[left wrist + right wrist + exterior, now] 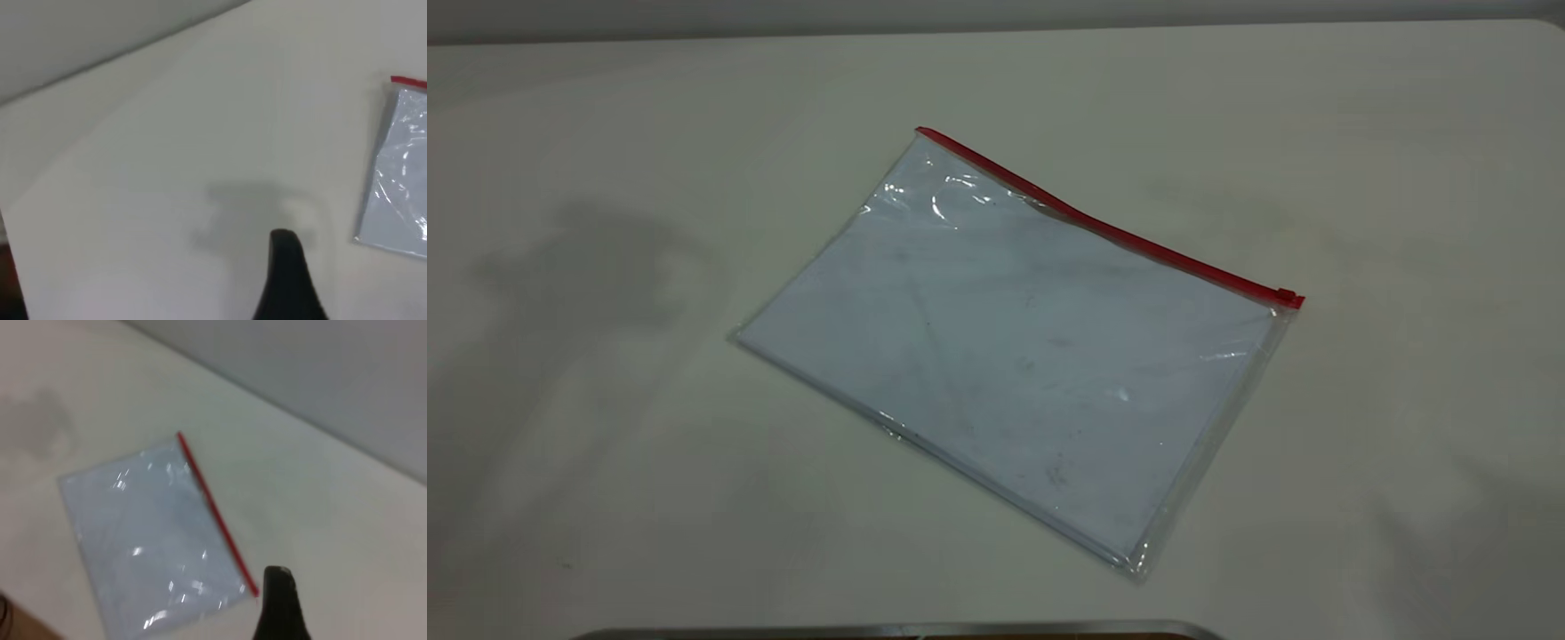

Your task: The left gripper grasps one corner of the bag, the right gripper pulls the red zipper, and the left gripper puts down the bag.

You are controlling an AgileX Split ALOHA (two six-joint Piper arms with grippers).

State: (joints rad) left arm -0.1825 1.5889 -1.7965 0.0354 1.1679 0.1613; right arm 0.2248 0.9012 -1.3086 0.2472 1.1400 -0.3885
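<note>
Looking down at the table, we find the bag lying flat near its middle, the red zipper along its 1 o'clock edge. The left gripper and right gripper hang above, each showing one finger; we cannot tell their state.

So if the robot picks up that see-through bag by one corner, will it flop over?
Probably a bit. The bag is thin clear plastic, wrinkled near the red zipper, so it likely sags. The white paper inside may stiffen it somewhat. Its shiny surface looks slippery.
</note>
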